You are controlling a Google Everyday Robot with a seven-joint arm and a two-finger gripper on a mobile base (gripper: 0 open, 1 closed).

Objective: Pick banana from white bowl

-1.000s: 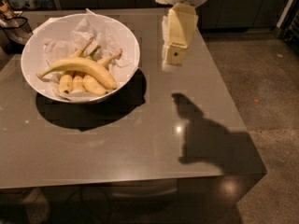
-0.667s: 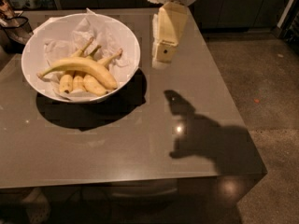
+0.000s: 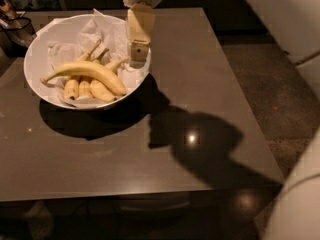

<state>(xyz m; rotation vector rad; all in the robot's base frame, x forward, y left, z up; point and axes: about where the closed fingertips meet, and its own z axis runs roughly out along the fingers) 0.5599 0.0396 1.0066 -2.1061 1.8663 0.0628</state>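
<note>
The white bowl [image 3: 30,48], lined with crumpled white paper, stands at the table's far left. The long curved yellow banana [image 3: 92,71] lies across it, with its thin stem pointing left. It rests on three shorter bananas [image 3: 85,88]. My gripper [image 3: 138,55], beige under a white wrist, hangs over the bowl's right rim. It is to the upper right of the banana's thick end and holds nothing.
The grey table [image 3: 200,84] carries the arm's dark shadow [image 3: 200,139] on its right half. A dark glass container [image 3: 15,28] stands at the far left edge. Speckled floor [image 3: 280,94] lies to the right. White robot parts [image 3: 300,199] fill the right edge.
My gripper has moved left from over the bare table to over the bowl's right rim. Its shadow has followed to the left. The bananas have not moved.
</note>
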